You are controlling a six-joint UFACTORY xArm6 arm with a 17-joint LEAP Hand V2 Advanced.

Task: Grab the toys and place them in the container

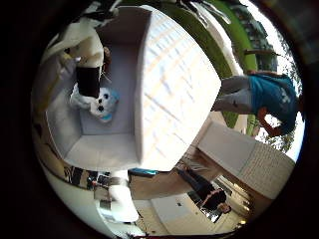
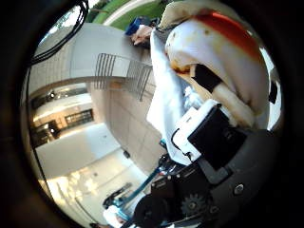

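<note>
A white ribbed container point(image 1: 174, 90) fills the middle of the right little finger side palm view, with its open inside towards my hand. A small white and blue plush toy point(image 1: 102, 104) lies inside it. In the right thumb side palm view a large cream and orange plush toy point(image 2: 223, 47) sits close against the palm. My hand point(image 2: 211, 128) has white and black fingers point(image 2: 202, 76) curled against this toy. One finger point(image 1: 88, 75) reaches over the container's inside, with a cream part of the toy beside it. The container's wall point(image 2: 163, 100) shows beside the held toy.
A person in a teal top point(image 1: 271, 98) stands beside the container, not touching it. Tan paving point(image 2: 114, 123) and a building with a railing point(image 2: 104, 66) lie around. The arm's geared parts point(image 2: 190, 204) show at the view's edge.
</note>
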